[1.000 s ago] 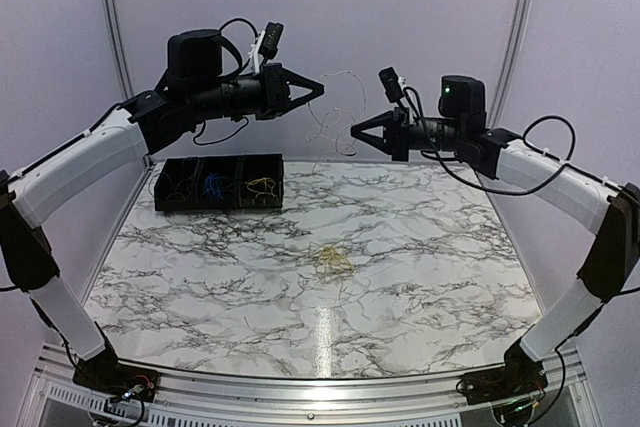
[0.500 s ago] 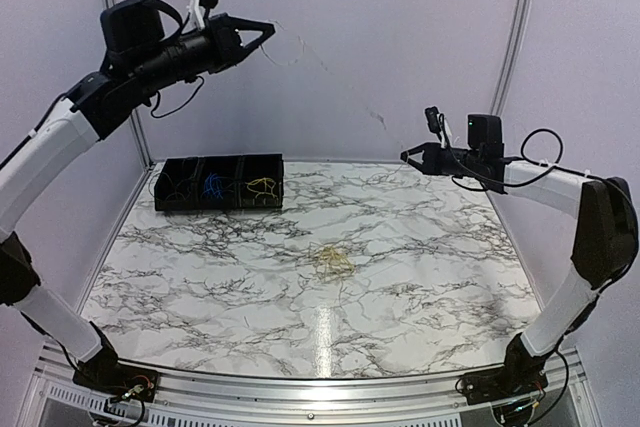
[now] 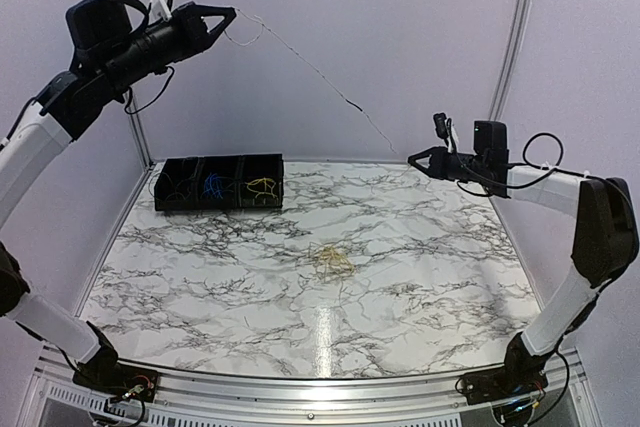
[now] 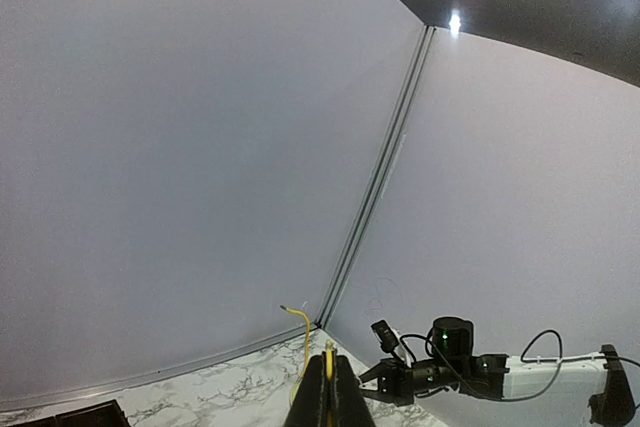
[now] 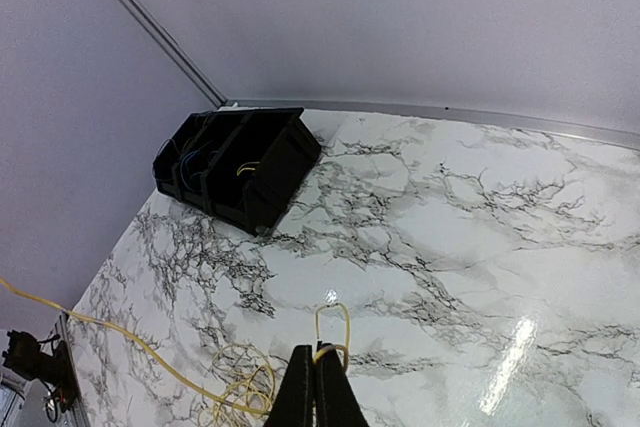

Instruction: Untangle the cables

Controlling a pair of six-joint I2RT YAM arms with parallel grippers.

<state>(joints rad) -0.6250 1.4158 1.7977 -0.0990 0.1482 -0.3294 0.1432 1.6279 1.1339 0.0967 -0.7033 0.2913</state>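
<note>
Top external: my left end effector (image 3: 228, 15) is high at back left, my right end effector (image 3: 412, 159) low at back right, both pinched shut on one thin cable (image 3: 310, 65) strung taut between them, probably yellow. Yellow tangle (image 3: 332, 259) lies mid worktop (image 3: 200, 277); sorted cables (image 3: 211, 186) sit in the black tray (image 3: 220, 205)

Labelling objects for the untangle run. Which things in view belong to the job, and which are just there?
Job:
- stretched cable, pinched between the left gripper and the right gripper
- yellowish tangle mid-table
- sorted cables in the black tray

Just there:
- thick black arm cord
- marble table
</note>
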